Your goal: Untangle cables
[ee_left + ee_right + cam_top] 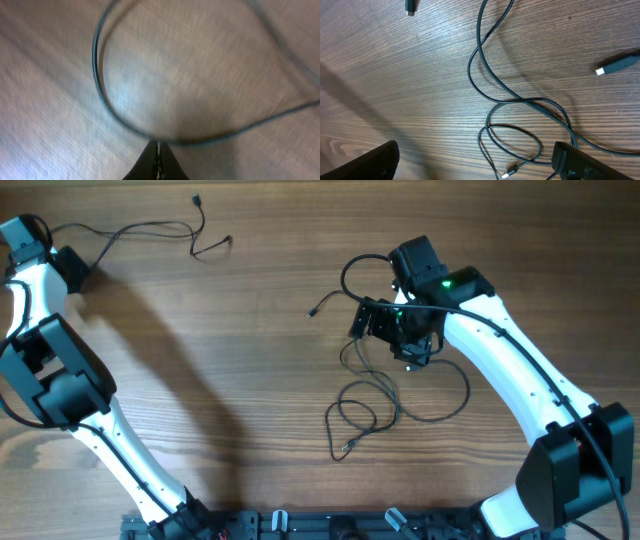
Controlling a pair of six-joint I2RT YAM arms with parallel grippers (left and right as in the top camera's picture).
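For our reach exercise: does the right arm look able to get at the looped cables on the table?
Probably yes: the right gripper hangs open directly over the looped cables, with nothing between them.

No readable text, label or number anywhere.

Dark cables (492,92) looped on wooden table (395,75), plug end (618,65) at right, gripper (475,159) spread wide

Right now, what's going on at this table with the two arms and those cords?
Two robot arms are untangling thin cables. The left gripper, jaws shut, seems to hold one cable lying apart near the far left corner of the table. The right gripper hovers with jaws open over the other cables, which lie looped across each other.
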